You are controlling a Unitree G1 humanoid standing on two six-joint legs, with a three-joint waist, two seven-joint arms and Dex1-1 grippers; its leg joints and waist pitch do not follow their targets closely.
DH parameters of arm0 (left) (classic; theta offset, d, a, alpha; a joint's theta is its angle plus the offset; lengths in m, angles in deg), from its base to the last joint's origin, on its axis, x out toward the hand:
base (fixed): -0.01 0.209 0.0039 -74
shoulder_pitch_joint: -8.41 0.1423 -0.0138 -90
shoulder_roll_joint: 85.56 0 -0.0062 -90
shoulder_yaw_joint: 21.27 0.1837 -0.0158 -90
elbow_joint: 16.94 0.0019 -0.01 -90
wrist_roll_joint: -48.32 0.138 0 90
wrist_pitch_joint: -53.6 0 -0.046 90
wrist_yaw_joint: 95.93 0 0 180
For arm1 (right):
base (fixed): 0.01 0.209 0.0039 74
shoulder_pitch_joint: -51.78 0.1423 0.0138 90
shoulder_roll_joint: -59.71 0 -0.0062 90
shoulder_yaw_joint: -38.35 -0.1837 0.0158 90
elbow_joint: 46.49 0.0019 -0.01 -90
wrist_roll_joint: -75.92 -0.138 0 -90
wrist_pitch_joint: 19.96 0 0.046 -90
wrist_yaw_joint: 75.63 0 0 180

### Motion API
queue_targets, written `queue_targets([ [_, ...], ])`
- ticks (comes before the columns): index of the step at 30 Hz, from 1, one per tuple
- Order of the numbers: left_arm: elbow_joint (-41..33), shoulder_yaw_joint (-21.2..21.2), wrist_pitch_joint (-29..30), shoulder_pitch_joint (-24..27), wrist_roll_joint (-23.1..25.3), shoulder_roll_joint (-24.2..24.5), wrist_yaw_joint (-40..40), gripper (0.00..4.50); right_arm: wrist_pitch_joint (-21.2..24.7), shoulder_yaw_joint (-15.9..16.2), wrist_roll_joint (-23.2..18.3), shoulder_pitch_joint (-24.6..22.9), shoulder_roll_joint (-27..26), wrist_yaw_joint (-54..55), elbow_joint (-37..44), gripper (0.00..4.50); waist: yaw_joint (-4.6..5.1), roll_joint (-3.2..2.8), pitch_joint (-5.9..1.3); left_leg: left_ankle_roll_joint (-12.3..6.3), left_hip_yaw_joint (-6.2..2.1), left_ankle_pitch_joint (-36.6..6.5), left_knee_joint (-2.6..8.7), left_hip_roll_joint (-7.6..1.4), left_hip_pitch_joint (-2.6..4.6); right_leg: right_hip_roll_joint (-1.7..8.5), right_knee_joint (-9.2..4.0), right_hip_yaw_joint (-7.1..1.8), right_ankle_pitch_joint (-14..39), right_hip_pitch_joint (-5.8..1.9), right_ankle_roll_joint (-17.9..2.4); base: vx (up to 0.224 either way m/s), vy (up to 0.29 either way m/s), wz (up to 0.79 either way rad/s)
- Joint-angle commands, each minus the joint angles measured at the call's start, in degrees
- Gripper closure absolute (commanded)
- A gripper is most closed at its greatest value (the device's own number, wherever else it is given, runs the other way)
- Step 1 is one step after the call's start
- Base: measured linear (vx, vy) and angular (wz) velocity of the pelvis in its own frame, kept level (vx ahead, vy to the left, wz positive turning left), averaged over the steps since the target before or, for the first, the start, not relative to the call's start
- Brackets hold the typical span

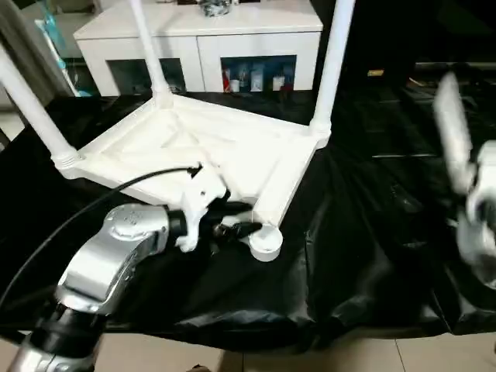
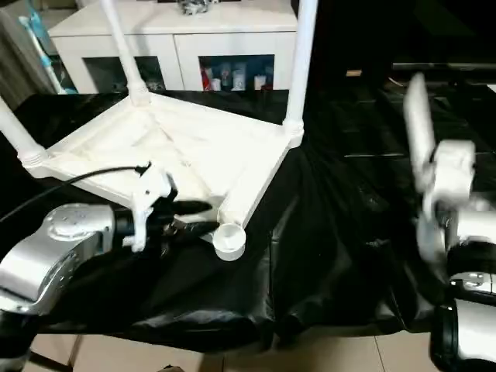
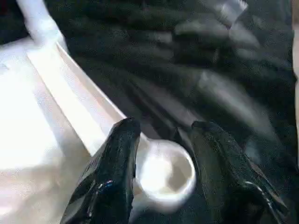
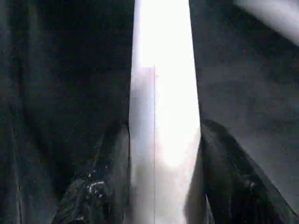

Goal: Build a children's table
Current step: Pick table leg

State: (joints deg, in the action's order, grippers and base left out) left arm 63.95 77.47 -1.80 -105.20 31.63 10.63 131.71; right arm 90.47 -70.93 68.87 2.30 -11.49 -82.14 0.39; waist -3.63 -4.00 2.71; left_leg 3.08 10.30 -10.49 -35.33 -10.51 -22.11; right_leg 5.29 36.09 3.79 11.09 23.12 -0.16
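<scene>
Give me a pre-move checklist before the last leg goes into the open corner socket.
1. Table top upside down on black sheet: ok.
2. Three legs already standing in sockets, e.g. rear right leg: ok.
3. Near corner socket empty: ok.
4. Left gripper steadying the corner: not ok; its open fingers are still above the socket.
5. Fourth leg between right gripper fingers: ok; firmness of grip: cannot tell.
6. Leg lined up over socket: not ok; it is off to the right.

white cabinet (image 1: 198,35) behind black-draped table (image 1: 364,232)
</scene>
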Motion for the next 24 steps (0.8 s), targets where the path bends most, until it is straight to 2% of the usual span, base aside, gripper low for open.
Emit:
queue_targets([
  [1,1.3,-3.5,-0.8,-2.8,-2.4,-2.6,-3.5,2.39,-9.1,-3.6,-3.8,1.7,-2.3,0.8,7.5,2.74,-0.1,1.33,-3.98,-3.07,-0.24,-9.2,3.43,-1.2,0.5,2.14,-4.45,-1.75,8.9,-3.1,-13.0,0.0,0.0,0.0],
  [2,1.7,-4.4,-0.7,-3.5,-3.3,-3.7,-4.3,2.39,-11.5,-4.1,-4.5,1.6,-3.2,0.5,9.5,2.74,-0.12,1.29,-4.08,-3.57,-0.29,-8.6,3.44,-1.24,0.51,2.12,-4.33,-1.71,8.1,-3.13,-13.1,0.0,0.0,0.0],
  [3,1.7,-4.7,-0.6,-3.7,-3.7,-4.0,-4.3,2.39,-11.9,-4.1,-4.7,1.5,-3.5,0.2,10.2,2.74,-0.12,1.29,-4.08,-3.57,-0.29,-8.6,3.44,-1.24,0.51,2.12,-4.33,-1.71,8.1,-3.13,-13.1,0.0,0.0,0.0],
  [4,1.5,-6.6,0.4,-4.8,-7.2,-6.4,-4.5,2.39,-14.9,-3.5,-6.1,0.2,-6.0,-2.0,15.9,2.74,-0.07,1.4,-4.03,-4.48,-0.2,-7.6,3.35,-1.14,0.29,2.09,-4.22,-1.77,7.0,-3.25,-13.3,0.0,0.0,0.0],
  [5,1.4,-7.1,0.8,-5.2,-8.3,-7.1,-4.5,2.39,-16.2,-3.0,-6.2,-0.2,-6.7,-2.5,17.5,2.74,-0.08,1.63,-4.13,-4.87,-0.19,-6.9,3.3,-1.13,0.19,2.11,-4.1,-1.77,6.2,-3.33,-13.3,0.0,0.0,0.0],
  [6,1.4,-7.7,1.3,-5.5,-9.5,-7.8,-4.5,2.21,-17.5,-2.5,-6.3,-0.8,-7.4,-2.8,19.2,2.74,-0.05,1.55,-4.07,-5.4,-0.3,-6.5,3.38,-1.18,0.13,2.08,-4.08,-1.68,6.2,-3.32,-13.5,0.0,0.0,0.0],
  [8,1.4,-9.9,4.3,-7.0,-13.9,-10.8,-5.9,2.01,-20.0,1.4,-6.6,-3.1,-10.5,-5.0,26.1,2.74,-0.12,1.4,-4.05,-6.0,-0.18,-6.8,3.33,-1.32,0.47,2.08,-4.27,-1.79,7.1,-2.97,-13.5,0.0,0.0,0.0],
  [9,1.6,-10.8,5.3,-7.8,-15.4,-12.0,-6.6,1.94,-20.1,3.6,-6.7,-4.1,-11.8,-6.1,28.6,2.74,-0.12,1.44,-3.97,-6.03,-0.16,-6.9,3.35,-1.29,0.37,1.99,-4.29,-1.79,7.2,-3.02,-13.4,0.0,0.0,0.0],
  [11,2.4,-12.5,6.4,-9.1,-17.5,-14.2,-8.2,1.84,-20.4,7.3,-6.2,-5.7,-14.1,-7.0,32.7,2.74,0.01,1.45,-3.81,-5.61,-0.35,-8.2,3.63,-1.33,0.28,2.01,-4.61,-1.69,10.1,-3.08,-12.7,0.0,0.0,0.0],
  [12,3.0,-13.5,7.0,-9.8,-18.9,-15.2,-8.9,1.64,-20.7,9.3,-5.6,-6.3,-15.0,-7.4,34.2,2.74,0.13,1.5,-3.76,-5.11,-0.32,-9.1,3.67,-1.26,0.42,1.97,-4.77,-1.7,11.7,-2.93,-12.4,0.0,0.0,0.0],
  [13,3.1,-13.7,7.1,-9.9,-19.1,-15.4,-9.0,1.64,-20.8,9.5,-5.6,-6.4,-15.1,-7.5,34.3,2.74,0.05,1.45,-3.72,-4.85,-0.33,-9.6,3.74,-1.32,0.52,2.01,-4.96,-1.77,12.5,-2.81,-12.2,0.0,0.0,0.0],
  [14,3.8,-14.8,7.6,-10.6,-20.2,-16.3,-10.0,1.57,-21.5,11.2,-4.7,-7.1,-15.7,-7.9,35.1,2.74,0.06,1.46,-3.73,-4.39,-0.38,-9.8,3.8,-1.32,0.49,1.94,-4.93,-1.83,13.0,-2.83,-11.7,0.0,0.0,0.0],
  [15,7.0,-18.1,8.4,-12.8,-22.5,-18.5,-14.0,1.48,-23.0,16.1,-1.5,-8.9,-16.7,-9.7,35.9,2.74,-0.01,1.78,-3.74,-3.97,-0.32,-9.6,3.73,-1.31,0.44,1.85,-4.87,-1.91,12.5,-2.8,-11.4,0.0,0.0,0.0],
  [16,8.5,-19.6,8.5,-13.9,-23.4,-19.4,-16.0,1.41,-23.6,17.9,-0.2,-9.6,-17.4,-10.2,36.1,2.74,-0.24,1.52,-3.69,-3.69,-0.29,-9.8,3.72,-1.2,0.6,1.88,-5.03,-1.97,12.3,-2.7,-11.3,0.0,0.0,0.0],
  [17,9.7,-20.8,8.6,-14.7,-24.0,-20.0,-17.7,1.35,-24.1,19.2,1.0,-10.3,-18.1,-10.5,36.6,2.74,-0.05,1.54,-3.74,-3.56,-0.39,-9.4,3.72,-1.14,0.2,1.85,-4.81,-1.93,11.6,-2.96,-11.2,0.0,0.0,0.0],
  [19,10.5,-20.9,8.2,-15.3,-23.7,-20.0,-18.1,1.3,-24.1,21.1,2.0,-11.3,-19.1,-10.8,37.6,2.74,-0.16,1.57,-3.95,-3.92,-0.7,-8.1,3.87,-1.31,0.26,1.97,-4.64,-1.93,8.9,-3.09,-10.9,0.0,0.0,0.0],
  [20,10.4,-20.6,8.4,-15.2,-23.3,-19.9,-17.9,1.21,-24.2,22.1,2.6,-11.8,-19.4,-10.9,38.2,2.74,-0.2,1.53,-3.99,-4.13,-0.72,-7.7,3.89,-1.4,0.3,2.01,-4.55,-1.95,8.1,-3.07,-11.2,0.0,0.0,0.0],
  [21,10.3,-20.5,8.5,-15.1,-23.2,-20.0,-18.0,1.07,-23.9,22.9,2.5,-12.2,-19.8,-11.1,38.9,2.74,-0.27,1.73,-4.08,-4.6,-0.75,-6.4,3.81,-1.5,0.19,2.02,-4.22,-2.01,6.0,-3.14,-11.7,0.0,0.0,0.0],
  [23,10.5,-20.6,8.7,-15.0,-23.3,-20.4,-18.7,0.93,-23.5,23.5,2.4,-12.5,-20.2,-11.2,39.6,2.74,-0.32,1.45,-4.09,-5.25,-0.71,-5.7,3.71,-1.55,0.3,2.05,-4.08,-2.05,4.2,-3.04,-12.3,0.0,0.0,0.0],
  [24,11.2,-21.0,8.0,-15.2,-23.0,-20.9,-19.6,0.87,-23.4,24.4,2.5,-12.8,-20.5,-11.4,40.0,2.74,-0.37,1.55,-4.07,-5.66,-0.71,-5.2,3.68,-1.61,0.32,2.05,-4.03,-2.06,3.0,-3.08,-12.7,0.0,0.0,0.0],
])
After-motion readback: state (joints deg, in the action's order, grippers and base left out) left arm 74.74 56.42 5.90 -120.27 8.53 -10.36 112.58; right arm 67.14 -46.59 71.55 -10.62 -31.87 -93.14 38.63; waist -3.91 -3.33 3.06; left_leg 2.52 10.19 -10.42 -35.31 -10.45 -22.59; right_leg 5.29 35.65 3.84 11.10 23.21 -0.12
